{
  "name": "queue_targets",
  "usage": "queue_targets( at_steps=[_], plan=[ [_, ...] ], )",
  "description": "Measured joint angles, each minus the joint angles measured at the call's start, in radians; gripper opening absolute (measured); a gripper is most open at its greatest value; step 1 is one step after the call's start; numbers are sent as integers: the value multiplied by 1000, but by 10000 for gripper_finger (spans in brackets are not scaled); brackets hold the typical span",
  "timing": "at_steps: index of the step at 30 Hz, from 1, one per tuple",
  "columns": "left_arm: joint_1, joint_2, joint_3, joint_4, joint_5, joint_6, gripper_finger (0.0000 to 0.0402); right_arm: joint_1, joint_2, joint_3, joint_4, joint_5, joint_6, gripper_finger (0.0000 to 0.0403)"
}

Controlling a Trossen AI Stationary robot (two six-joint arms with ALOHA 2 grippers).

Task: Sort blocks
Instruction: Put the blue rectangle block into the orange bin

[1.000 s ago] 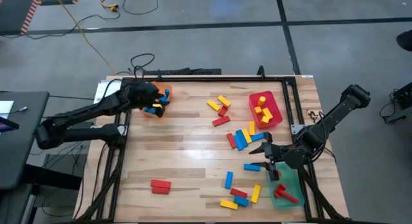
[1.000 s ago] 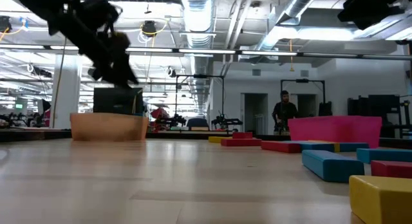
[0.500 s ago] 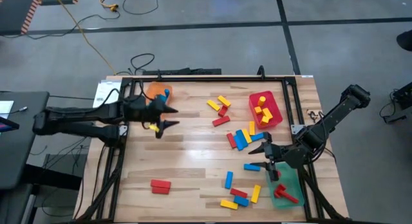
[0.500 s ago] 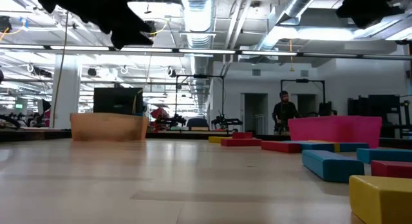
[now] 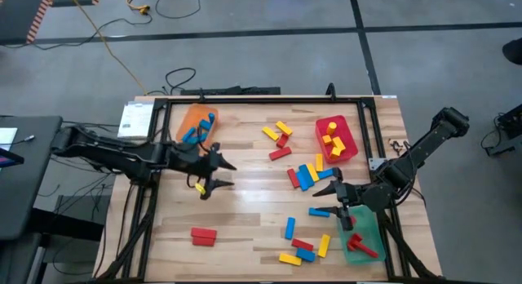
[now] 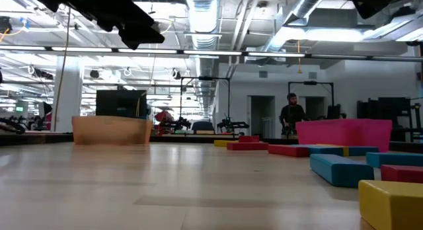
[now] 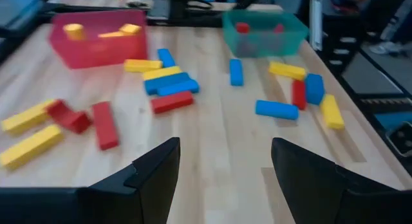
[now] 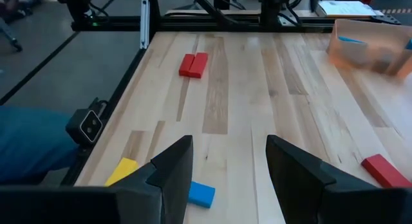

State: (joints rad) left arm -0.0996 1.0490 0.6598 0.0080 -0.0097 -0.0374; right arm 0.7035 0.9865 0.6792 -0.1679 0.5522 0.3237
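High view: left gripper (image 5: pixel 218 175) over bare bench (image 5: pixel 245 210) just off the orange tray (image 5: pixel 196 121), jaws wide, empty. Right gripper (image 5: pixel 333 200) by the green tray (image 5: pixel 359 243), jaws part open, empty.

L wrist view: blocks (image 7: pixel 168 82) bunched tight, so a grab may nudge neighbours. Open room mid-bench; frame rails hem the edges.

I count three trays: one orange tray (image 5: pixel 192 114), one red tray (image 5: pixel 347 152), one green tray (image 5: pixel 359 233). Loose on the bench (image 5: pixel 245 202) I make out about seven yellow blocks (image 5: pixel 283 127), six red blocks (image 5: pixel 280 153) and five or six blue blocks (image 5: pixel 318 210). The clustered ones are hard to separate.
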Motion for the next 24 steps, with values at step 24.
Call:
queue_targets(
  at_steps=[24],
  plan=[
    [-167,288,0,284,0,3,240,1,52,0,27,-27,-35,211]
  ],
)
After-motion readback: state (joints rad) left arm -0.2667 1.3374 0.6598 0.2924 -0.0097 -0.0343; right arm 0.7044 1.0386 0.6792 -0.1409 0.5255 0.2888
